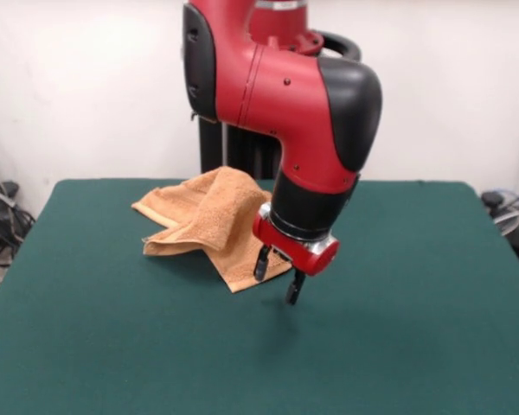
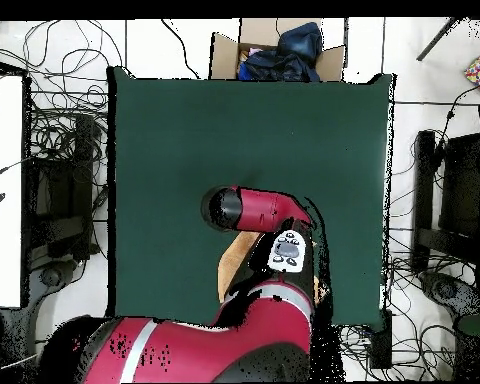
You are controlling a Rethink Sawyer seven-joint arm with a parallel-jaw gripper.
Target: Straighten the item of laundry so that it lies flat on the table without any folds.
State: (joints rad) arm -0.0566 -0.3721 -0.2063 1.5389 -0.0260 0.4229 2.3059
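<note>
The orange-tan towel (image 1: 209,218) lies crumpled and folded over itself on the far middle of the green table (image 1: 398,328). One corner points toward the near side. My gripper (image 1: 278,277) hangs above the bare table on the near side of the towel. It is open and empty, with both fingers over bare felt. In the overhead view only a strip of towel (image 2: 233,268) shows beside the arm on the table (image 2: 184,140). The arm hides the gripper there.
A cardboard box with dark clothes (image 2: 279,50) stands beyond the table's far edge in the overhead view. Cables cover the floor on both sides. A white surface (image 2: 2,190) is at the left. The robot's black pedestal (image 1: 233,147) rises behind the towel.
</note>
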